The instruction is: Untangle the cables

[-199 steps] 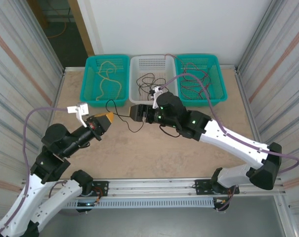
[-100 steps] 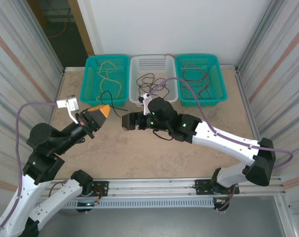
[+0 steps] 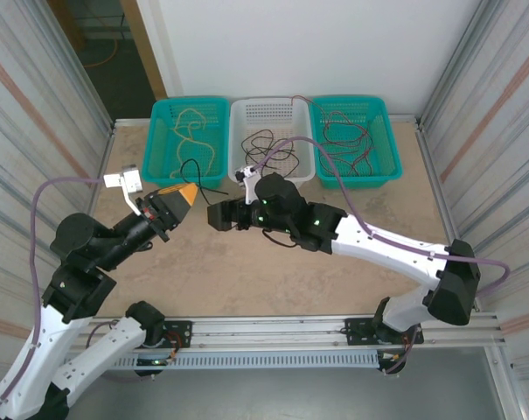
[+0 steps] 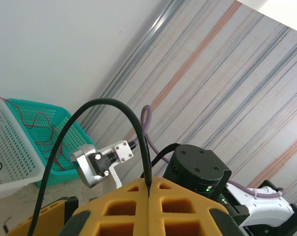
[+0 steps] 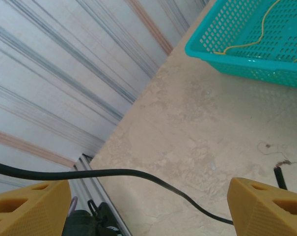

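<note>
Bright, even light; soft shadows, sharp focus

Beige tabletop [image 3: 247, 271], white back wall [image 3: 316, 44], striped corrugated side panels [image 3: 37, 114], dark doorway [image 3: 107, 52].

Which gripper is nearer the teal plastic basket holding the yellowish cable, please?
Left: the left gripper is just before the teal basket; the right gripper, further right, before the white plastic basket.
</note>
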Controlling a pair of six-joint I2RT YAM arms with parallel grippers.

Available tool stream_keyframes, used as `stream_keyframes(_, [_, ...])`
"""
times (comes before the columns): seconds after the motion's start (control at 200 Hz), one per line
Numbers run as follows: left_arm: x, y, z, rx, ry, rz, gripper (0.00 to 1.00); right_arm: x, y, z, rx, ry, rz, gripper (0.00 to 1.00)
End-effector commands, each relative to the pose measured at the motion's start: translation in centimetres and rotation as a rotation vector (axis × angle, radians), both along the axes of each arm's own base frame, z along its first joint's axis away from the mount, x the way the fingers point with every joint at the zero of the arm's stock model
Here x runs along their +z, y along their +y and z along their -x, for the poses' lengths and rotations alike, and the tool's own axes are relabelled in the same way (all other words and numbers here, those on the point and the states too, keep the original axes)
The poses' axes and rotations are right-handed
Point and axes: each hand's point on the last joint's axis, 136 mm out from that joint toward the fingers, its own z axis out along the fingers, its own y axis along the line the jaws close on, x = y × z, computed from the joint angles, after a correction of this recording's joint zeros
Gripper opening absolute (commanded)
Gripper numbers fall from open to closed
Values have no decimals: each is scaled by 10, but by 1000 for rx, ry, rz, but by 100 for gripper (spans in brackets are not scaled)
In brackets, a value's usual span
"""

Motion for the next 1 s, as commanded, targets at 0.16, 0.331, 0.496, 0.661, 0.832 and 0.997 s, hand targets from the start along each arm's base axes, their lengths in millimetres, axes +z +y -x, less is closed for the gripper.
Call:
stream_keyframes(0.16, [16, 2, 9, -21, -23, 30, 0, 11, 25, -11, 30, -65, -34, 81])
stream_keyframes(0.331, [14, 2, 10, -23, -14, 35, 0, 16, 38, -12, 67, -77, -90, 79])
stream_keyframes(0.496, [11, 3, 11, -22, -8, 33, 0, 11, 33, -26, 36, -55, -102, 58])
stream_keyframes(0.661, [4, 4, 11, -17, 4, 26, 0, 8, 11, -52, -65, -44, -63, 19])
stream_keyframes(0.832, [-5, 9, 13, 4, 12, 3, 0, 21, -16, -72, -136, -69, -56, 0])
stream_keyframes(0.997, [-23, 21, 12, 69, 53, -95, 0, 34, -38, -81, -183, -98, -52, 0])
